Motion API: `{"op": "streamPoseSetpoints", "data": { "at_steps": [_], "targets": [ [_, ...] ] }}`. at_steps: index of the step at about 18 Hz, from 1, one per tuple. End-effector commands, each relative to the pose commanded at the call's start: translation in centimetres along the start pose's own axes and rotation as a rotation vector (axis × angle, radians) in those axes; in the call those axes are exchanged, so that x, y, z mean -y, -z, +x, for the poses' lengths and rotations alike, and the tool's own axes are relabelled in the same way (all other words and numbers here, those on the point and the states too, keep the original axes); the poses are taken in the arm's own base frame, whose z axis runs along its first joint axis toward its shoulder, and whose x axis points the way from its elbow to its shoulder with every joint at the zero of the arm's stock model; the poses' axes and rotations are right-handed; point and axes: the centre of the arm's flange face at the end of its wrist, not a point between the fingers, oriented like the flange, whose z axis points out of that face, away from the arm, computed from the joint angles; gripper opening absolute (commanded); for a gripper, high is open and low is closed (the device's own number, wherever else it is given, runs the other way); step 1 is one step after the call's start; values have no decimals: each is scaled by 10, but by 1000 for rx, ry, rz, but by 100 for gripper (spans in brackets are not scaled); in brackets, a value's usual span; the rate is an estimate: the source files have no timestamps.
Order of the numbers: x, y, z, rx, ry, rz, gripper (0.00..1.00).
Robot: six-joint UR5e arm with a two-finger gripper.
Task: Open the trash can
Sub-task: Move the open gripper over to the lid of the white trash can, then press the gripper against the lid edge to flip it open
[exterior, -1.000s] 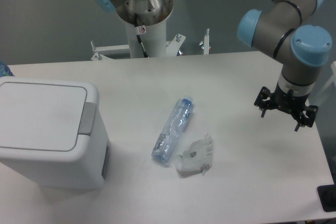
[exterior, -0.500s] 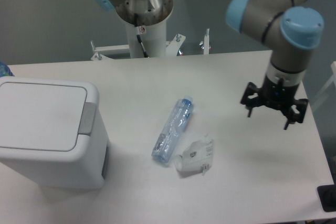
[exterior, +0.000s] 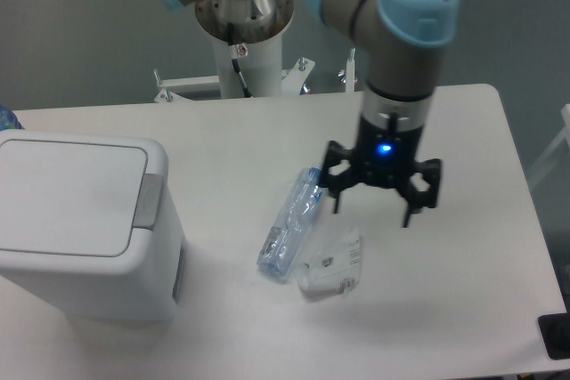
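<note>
The trash can (exterior: 80,229) is a large white boxy bin at the left of the table. Its flat lid (exterior: 67,198) is down, and a grey push-button strip (exterior: 148,202) runs along its right rim. My gripper (exterior: 372,215) hangs open and empty above the middle of the table, well to the right of the can, its fingers pointing down. It is over the area just right of a clear plastic bottle.
A clear plastic bottle with a blue cap (exterior: 292,222) lies on the table between the can and my gripper. A crumpled white wrapper (exterior: 331,264) lies just below it. The arm's base column (exterior: 245,42) stands at the table's back edge.
My gripper has moved left from the table's right side to above the middle, near the bottle. The can, bottle and wrapper have not moved.
</note>
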Motion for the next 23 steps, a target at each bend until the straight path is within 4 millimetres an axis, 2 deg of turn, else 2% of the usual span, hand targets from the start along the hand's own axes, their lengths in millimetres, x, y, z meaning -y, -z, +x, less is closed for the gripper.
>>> {"op": "streamPoseSetpoints", "data": {
  "at_steps": [2, 4, 8, 11, 17, 23],
  "targets": [
    [9, 2, 27, -47, -7, 26, 100],
    [15, 18, 44, -83, 64, 73, 100],
    [23, 15, 70, -131, 183, 80, 100],
    [25, 14, 72, -128, 183, 86, 100],
    [26, -11, 97, -155, 148, 52, 100],
    [18, -23, 99, -163, 151, 28, 100]
  ]
}}
